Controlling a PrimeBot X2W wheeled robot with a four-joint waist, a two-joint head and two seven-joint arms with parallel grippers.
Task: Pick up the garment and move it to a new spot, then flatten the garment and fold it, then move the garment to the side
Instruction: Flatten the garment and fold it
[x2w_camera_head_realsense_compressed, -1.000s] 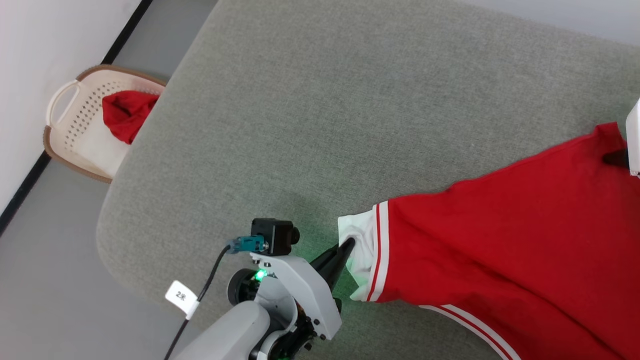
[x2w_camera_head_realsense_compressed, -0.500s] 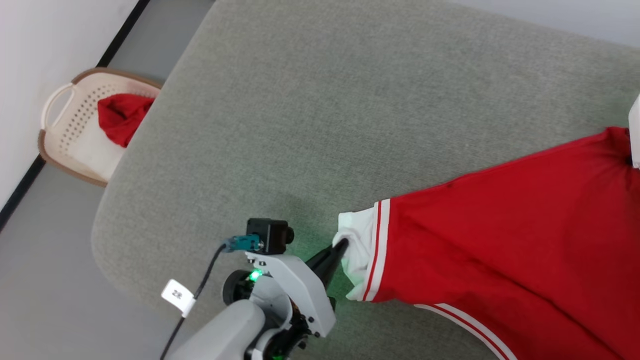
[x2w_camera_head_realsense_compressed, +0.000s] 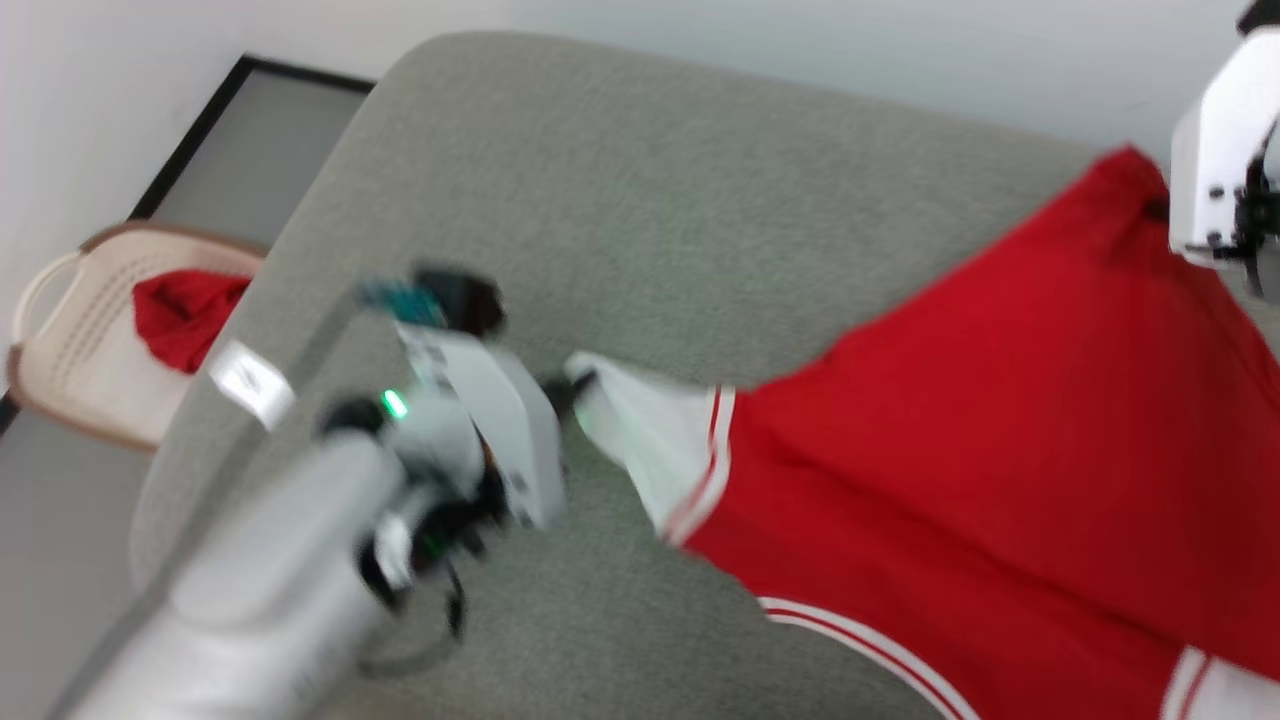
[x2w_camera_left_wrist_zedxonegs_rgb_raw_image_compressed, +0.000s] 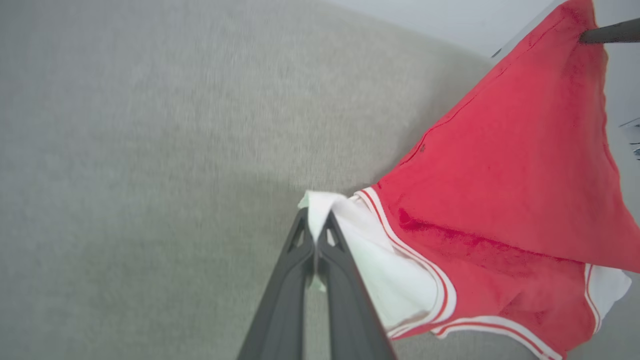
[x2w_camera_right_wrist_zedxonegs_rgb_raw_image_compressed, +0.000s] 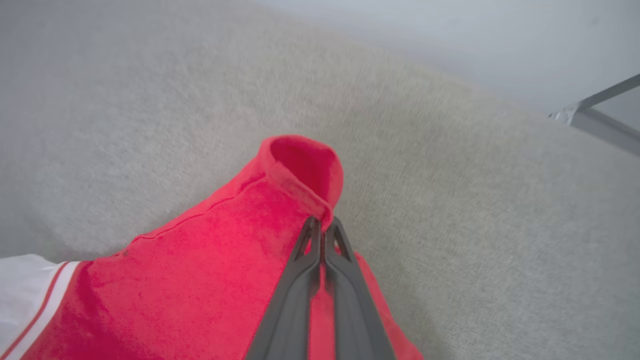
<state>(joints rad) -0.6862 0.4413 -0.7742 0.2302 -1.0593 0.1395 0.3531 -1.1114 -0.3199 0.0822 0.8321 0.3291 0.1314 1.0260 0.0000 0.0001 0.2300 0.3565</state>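
Note:
The garment (x2w_camera_head_realsense_compressed: 980, 450), a bright red shirt with white sleeves and thin stripe trim, hangs stretched above the grey-green cushion. My left gripper (x2w_camera_head_realsense_compressed: 575, 388) is shut on the white sleeve end (x2w_camera_left_wrist_zedxonegs_rgb_raw_image_compressed: 320, 210), seen pinched between its dark fingers in the left wrist view, where the left gripper (x2w_camera_left_wrist_zedxonegs_rgb_raw_image_compressed: 316, 222) rises from the bottom edge. My right gripper (x2w_camera_right_wrist_zedxonegs_rgb_raw_image_compressed: 322, 225) is shut on a red edge of the garment (x2w_camera_right_wrist_zedxonegs_rgb_raw_image_compressed: 300, 170) near the rolled hem; its white housing (x2w_camera_head_realsense_compressed: 1215, 170) shows at the top right of the head view.
The wide grey-green cushion (x2w_camera_head_realsense_compressed: 620, 220) spreads under the shirt. A beige perforated basket (x2w_camera_head_realsense_compressed: 70, 350) holding a plain red cloth (x2w_camera_head_realsense_compressed: 180, 315) stands on the floor at the left, beyond the cushion's edge. A pale wall runs behind.
The right gripper has shut on the red edge. Both grippers have lifted the garment off the cushion, stretching it between them. The head camera has tilted up, shifting the whole picture.

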